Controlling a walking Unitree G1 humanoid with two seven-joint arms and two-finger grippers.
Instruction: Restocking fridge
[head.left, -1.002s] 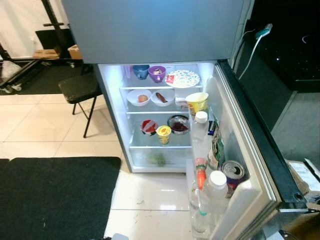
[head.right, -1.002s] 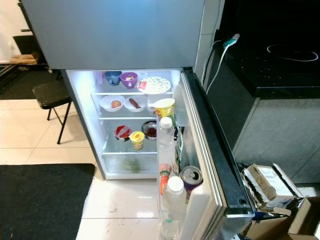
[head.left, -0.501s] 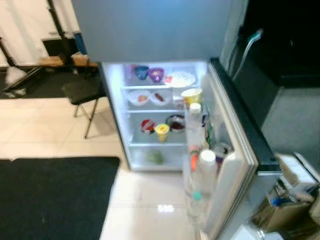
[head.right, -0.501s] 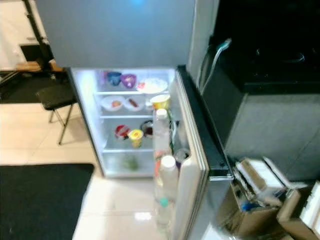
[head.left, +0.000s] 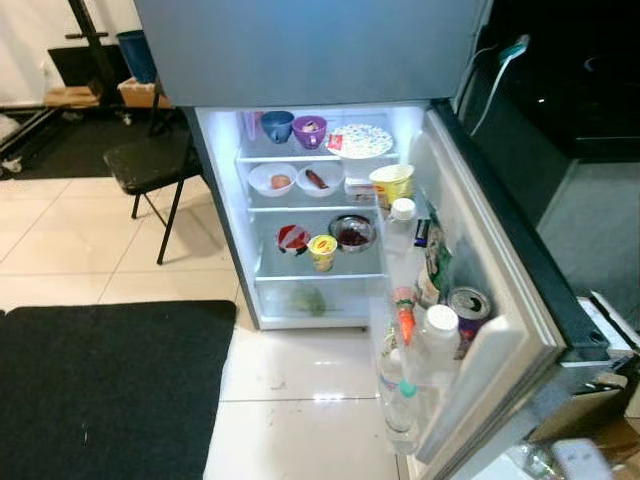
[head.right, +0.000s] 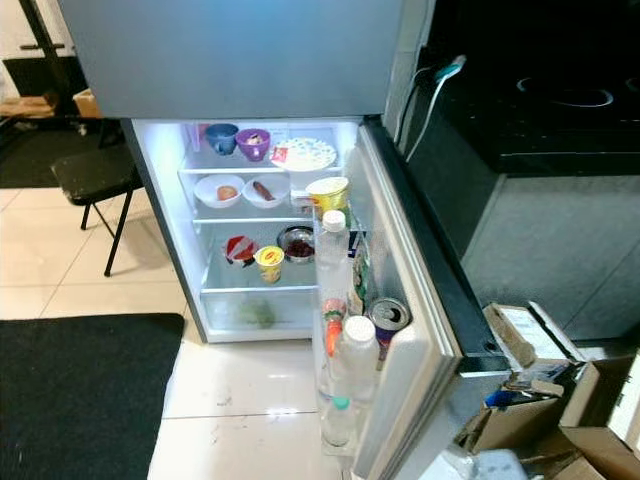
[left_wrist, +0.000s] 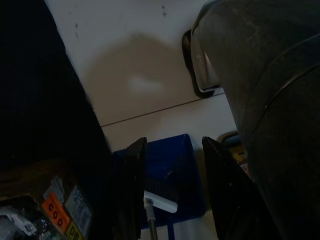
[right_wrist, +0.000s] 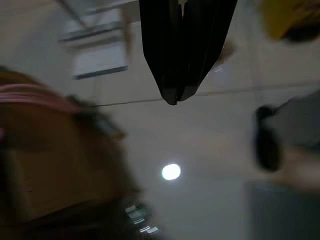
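The fridge (head.left: 330, 200) stands open ahead, its door (head.left: 480, 300) shelves crowded to the edge, so bumping them risks toppling bottles (head.left: 432, 345); left gripper (left_wrist: 172, 190) hangs spread, right gripper (right_wrist: 182, 50) pressed together, both empty.

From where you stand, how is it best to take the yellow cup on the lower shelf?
Probably grip the yellow cup around its side walls, approaching from the open front of the fridge. It stands upright near the shelf's front edge, bowls close behind.
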